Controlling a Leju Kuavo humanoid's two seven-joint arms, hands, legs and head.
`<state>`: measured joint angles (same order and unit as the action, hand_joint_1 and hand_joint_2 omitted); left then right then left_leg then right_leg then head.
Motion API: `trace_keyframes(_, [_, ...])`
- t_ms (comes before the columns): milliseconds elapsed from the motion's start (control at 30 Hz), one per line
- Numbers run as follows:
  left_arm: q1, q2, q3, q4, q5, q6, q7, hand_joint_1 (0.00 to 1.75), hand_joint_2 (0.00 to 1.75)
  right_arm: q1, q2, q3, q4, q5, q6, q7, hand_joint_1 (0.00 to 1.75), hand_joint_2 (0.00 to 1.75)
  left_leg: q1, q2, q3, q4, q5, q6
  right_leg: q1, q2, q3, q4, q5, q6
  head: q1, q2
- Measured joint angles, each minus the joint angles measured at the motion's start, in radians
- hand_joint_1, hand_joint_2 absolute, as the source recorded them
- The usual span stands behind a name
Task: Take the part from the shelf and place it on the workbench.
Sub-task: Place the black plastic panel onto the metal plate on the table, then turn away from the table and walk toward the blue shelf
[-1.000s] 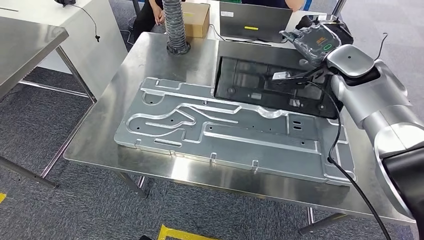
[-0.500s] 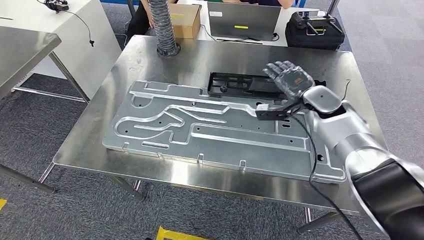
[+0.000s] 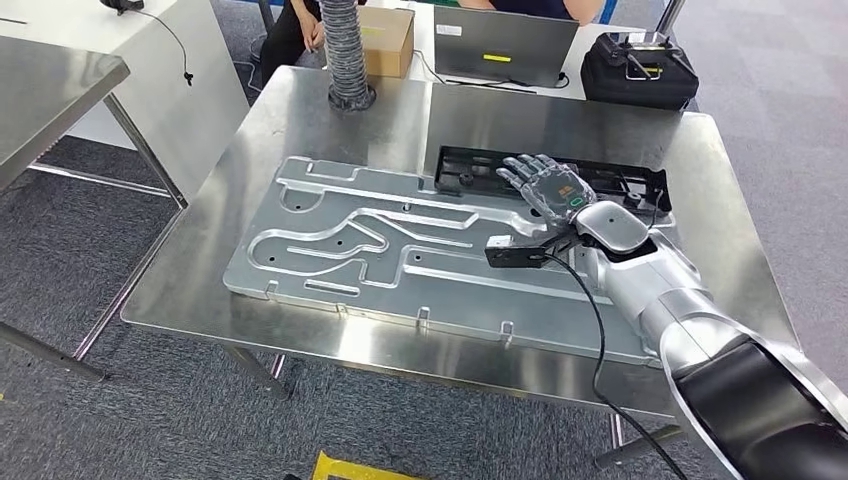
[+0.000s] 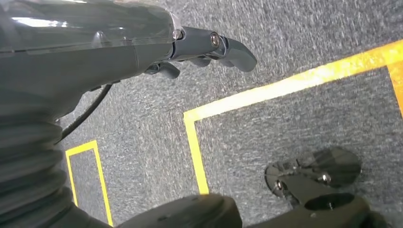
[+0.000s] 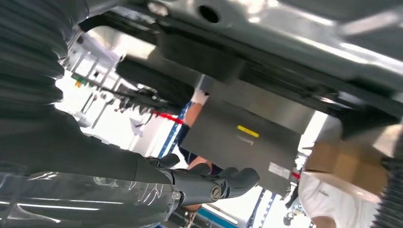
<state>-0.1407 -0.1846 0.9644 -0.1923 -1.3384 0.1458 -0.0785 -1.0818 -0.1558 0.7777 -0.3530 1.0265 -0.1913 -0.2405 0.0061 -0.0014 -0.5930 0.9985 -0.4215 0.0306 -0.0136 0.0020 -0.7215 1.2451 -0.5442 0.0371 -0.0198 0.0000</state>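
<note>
Head view, part: the black part (image 3: 600,178) lies flat on the workbench (image 3: 300,110), along the far edge of the big silver plate (image 3: 400,250); a second ago it hung tilted in the air under the right hand, half a second ago it was already down
Head view, right hand: the right hand (image 3: 548,186) now sits palm down over the part's near edge, fingers spread wide and holding nothing; half a second ago it stood raised above the part with fingers fanned, so it has dropped lower and turned since the release
Head view, meaning: the part looks placed, so the task seems all but done; what is left, by my reading, is to draw the arm clear without nudging the part
Head view, surroundings: a ribbed hose (image 3: 348,60) rises from the bench's far side, with a cardboard box (image 3: 388,40), a laptop (image 3: 510,45) and a black case (image 3: 640,70) behind; the whole scene sits differently than half a second ago, so the camera moved
Left wrist view: the left hand (image 4: 209,47) hangs over grey carpet with yellow floor tape (image 4: 266,90), fingers loosely curled with nothing in them
Right wrist view: the right hand's dark fingers (image 5: 223,183) stretch out empty, with the part's dark edge (image 5: 199,61) and bright metal close by; a person stands beyond
</note>
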Motion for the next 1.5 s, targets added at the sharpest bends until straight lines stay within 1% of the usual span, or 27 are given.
trace_keyframes(33, [0.002,0.000,0.000,0.000,0.001,0.000,-0.002,0.00,0.00,0.007,0.002,-0.007,0.000,-0.009,-0.002,-0.009,0.00,0.00,-0.001,-0.001,0.000,0.001,0.000,0.001,0.000,0.000,-0.022,0.049,-0.013,0.001,0.000,0.000])
trace_keyframes(67, [0.005,0.000,0.000,0.000,0.003,0.000,-0.004,0.00,0.00,0.012,0.003,-0.015,-0.001,-0.017,-0.004,-0.020,0.00,0.00,-0.001,-0.002,0.000,0.002,-0.001,0.001,0.000,0.000,-0.027,0.059,-0.006,0.001,0.000,0.000])
trace_keyframes(100, [0.007,0.000,0.000,0.000,0.004,0.000,-0.006,0.00,0.00,0.014,0.003,-0.022,-0.004,-0.022,-0.008,-0.032,0.00,0.00,-0.001,-0.003,0.000,0.005,-0.002,0.001,0.000,0.000,-0.011,0.024,0.019,0.000,0.000,0.000])
trace_keyframes(167, [0.010,0.000,0.001,0.000,0.006,0.000,-0.007,0.00,0.00,0.007,-0.001,-0.037,-0.020,-0.031,-0.015,-0.055,0.00,0.00,-0.002,-0.004,-0.001,0.013,-0.008,-0.004,0.001,-0.001,0.056,-0.114,0.084,-0.006,0.000,0.000])
trace_keyframes(233, [0.010,0.000,0.001,0.000,0.007,-0.002,-0.008,0.00,0.00,-0.005,-0.016,-0.052,-0.054,-0.038,-0.013,-0.074,0.00,0.00,-0.006,-0.005,-0.004,0.021,-0.013,-0.010,0.005,-0.001,0.099,-0.209,0.114,-0.014,0.000,0.000])
trace_keyframes(300, [0.012,0.001,0.001,0.000,0.008,-0.004,-0.009,0.00,0.00,-0.015,-0.047,-0.064,-0.110,-0.045,0.016,-0.089,0.00,0.00,-0.008,-0.005,-0.007,0.022,-0.014,-0.017,0.008,0.000,0.101,-0.221,0.114,-0.022,0.000,0.000])
trace_keyframes(367, [0.015,0.002,0.001,0.000,0.012,-0.004,-0.010,0.00,0.00,-0.037,-0.089,-0.069,-0.183,-0.055,0.078,-0.099,0.00,0.00,-0.008,-0.005,-0.012,0.033,-0.026,-0.027,0.003,-0.002,0.103,-0.226,0.117,-0.031,0.000,0.000])
trace_keyframes(433, [0.017,0.004,0.001,0.000,0.018,-0.003,-0.014,0.00,0.00,-0.076,-0.134,-0.069,-0.257,-0.072,0.155,-0.101,0.00,0.00,-0.005,-0.005,-0.042,0.106,-0.075,-0.039,-0.003,-0.004,0.104,-0.232,0.120,-0.040,0.000,0.000])
trace_keyframes(500, [0.020,0.004,0.002,0.000,0.024,-0.002,-0.020,0.00,0.00,-0.117,-0.178,-0.065,-0.324,-0.099,0.223,-0.092,0.00,0.00,0.001,-0.004,-0.098,0.242,-0.142,-0.048,-0.004,-0.004,0.103,-0.232,0.120,-0.044,0.000,0.000])
trace_keyframes(533, [0.021,0.004,0.002,0.000,0.026,-0.001,-0.024,0.00,0.00,-0.132,-0.201,-0.061,-0.356,-0.116,0.249,-0.084,0.00,0.00,0.003,-0.004,-0.121,0.296,-0.160,-0.050,-0.004,-0.004,0.104,-0.231,0.120,-0.044,0.000,0.000])
trace_keyframes(567, [0.022,0.004,0.002,0.000,0.029,-0.001,-0.027,0.00,0.00,-0.143,-0.228,-0.056,-0.390,-0.133,0.269,-0.073,0.00,0.00,0.005,-0.004,-0.130,0.317,-0.157,-0.051,-0.004,-0.003,0.105,-0.231,0.119,-0.043,0.000,0.000])
trace_keyframes(600, [0.023,0.004,0.002,0.000,0.031,0.000,-0.029,0.00,0.00,-0.152,-0.256,-0.051,-0.428,-0.152,0.283,-0.061,0.00,0.00,0.007,-0.004,-0.120,0.296,-0.135,-0.050,-0.004,-0.003,0.107,-0.231,0.118,-0.041,0.000,0.000])
trace_keyframes(667, [0.026,0.005,0.002,0.000,0.034,0.000,-0.029,0.00,0.00,-0.164,-0.323,-0.046,-0.507,-0.194,0.299,-0.034,0.00,0.00,0.007,-0.004,-0.061,0.166,-0.063,-0.043,-0.004,-0.004,0.112,-0.230,0.115,-0.035,0.000,0.000])
trace_keyframes(700, [0.027,0.006,0.002,0.000,0.036,0.000,-0.029,0.00,0.00,-0.167,-0.361,-0.046,-0.548,-0.216,0.301,-0.021,0.00,0.00,0.005,-0.005,-0.030,0.100,-0.039,-0.039,-0.003,-0.005,0.112,-0.229,0.113,-0.030,0.000,0.000])
trace_keyframes(767, [0.031,0.006,0.005,0.000,0.045,-0.002,-0.030,0.00,0.00,-0.162,-0.452,-0.050,-0.628,-0.264,0.300,0.005,0.00,0.00,0.002,-0.008,0.000,0.034,-0.027,-0.028,0.001,-0.010,0.112,-0.229,0.112,-0.017,0.000,0.000])
trace_keyframes(867, [0.044,0.006,0.013,0.000,0.064,-0.014,-0.035,0.00,0.00,-0.117,-0.595,-0.085,-0.735,-0.345,0.282,0.037,0.00,0.00,0.000,-0.013,0.005,0.022,-0.027,-0.008,-0.001,-0.015,0.114,-0.229,0.106,0.003,0.000,0.000])
trace_keyframes(933, [0.047,0.006,0.021,0.000,0.075,-0.024,-0.044,0.00,0.00,-0.042,-0.685,-0.137,-0.790,-0.399,0.236,0.054,0.00,0.00,0.002,-0.014,0.009,0.014,-0.021,0.006,-0.003,-0.010,0.094,-0.178,0.067,0.012,0.001,0.000])
trace_keyframes(967, [0.048,0.006,0.025,0.000,0.080,-0.027,-0.048,0.00,0.00,0.021,-0.730,-0.179,-0.816,-0.424,0.199,0.059,0.00,0.00,0.002,-0.015,0.010,0.013,-0.020,0.010,-0.002,-0.006,0.070,-0.122,0.035,0.015,0.001,0.000])
trace_keyframes(1033, [0.052,0.006,0.032,0.000,0.086,-0.032,-0.055,0.00,0.00,0.206,-0.798,-0.306,-0.865,-0.447,0.123,0.053,0.00,0.00,0.001,-0.022,0.011,0.013,-0.020,0.015,-0.001,-0.002,0.012,0.005,-0.021,0.019,0.001,0.000])
trace_keyframes(1067, [0.055,0.005,0.035,0.000,0.088,-0.034,-0.056,0.00,0.00,0.311,-0.817,-0.392,-0.887,-0.441,0.098,0.040,0.00,0.00,-0.001,-0.025,0.011,0.013,-0.020,0.016,-0.002,-0.002,-0.002,0.035,-0.026,0.020,0.001,0.000])
trace_keyframes(1100, [0.058,0.005,0.037,0.000,0.089,-0.035,-0.057,0.00,0.00,0.408,-0.825,-0.482,-0.908,-0.426,0.085,0.025,0.00,0.00,-0.003,-0.027,0.010,0.015,-0.020,0.017,-0.002,-0.002,0.000,0.026,-0.013,0.018,0.001,0.000])
trace_keyframes(1200, [0.060,0.004,0.043,0.000,0.089,-0.036,-0.057,0.00,0.00,0.617,-0.826,-0.742,-0.967,-0.372,0.088,-0.004,0.00,0.00,-0.015,-0.027,0.006,0.022,-0.023,0.016,0.002,-0.007,0.090,-0.159,0.073,0.002,0.002,0.000])
trace_keyframes(1233, [0.059,0.003,0.045,0.000,0.088,-0.036,-0.057,0.00,0.00,0.675,-0.823,-0.819,-0.985,-0.358,0.090,-0.005,0.00,0.00,-0.018,-0.026,0.006,0.023,-0.024,0.015,0.006,-0.008,0.114,-0.205,0.090,-0.003,0.002,0.000])
trace_keyframes(1300, [0.059,0.002,0.048,0.000,0.087,-0.037,-0.056,0.00,0.00,0.786,-0.807,-0.960,-1.013,-0.337,0.091,-0.015,0.00,0.00,-0.021,-0.028,0.006,0.024,-0.024,0.009,0.012,-0.012,0.126,-0.227,0.102,-0.010,0.001,0.000])
trace_keyframes(1367, [0.060,0.002,0.050,0.000,0.086,-0.038,-0.056,0.00,0.00,0.888,-0.773,-1.090,-1.037,-0.326,0.090,-0.033,0.00,0.00,-0.023,-0.030,0.005,0.027,-0.027,0.000,0.008,-0.016,0.125,-0.234,0.109,-0.020,0.001,0.000])
trace_keyframes(1433, [0.062,0.002,0.051,0.000,0.086,-0.039,-0.057,0.00,0.00,0.976,-0.728,-1.207,-1.066,-0.318,0.090,-0.053,0.00,0.00,-0.024,-0.025,-0.009,0.071,-0.075,-0.012,0.001,-0.021,0.118,-0.241,0.119,-0.032,0.001,0.000])
trace_keyframes(1500, [0.062,0.003,0.052,0.000,0.086,-0.039,-0.057,0.00,0.00,1.040,-0.689,-1.301,-1.092,-0.312,0.091,-0.065,0.00,0.00,-0.019,-0.015,-0.043,0.184,-0.164,-0.023,-0.001,-0.024,0.105,-0.241,0.130,-0.039,0.001,0.000])
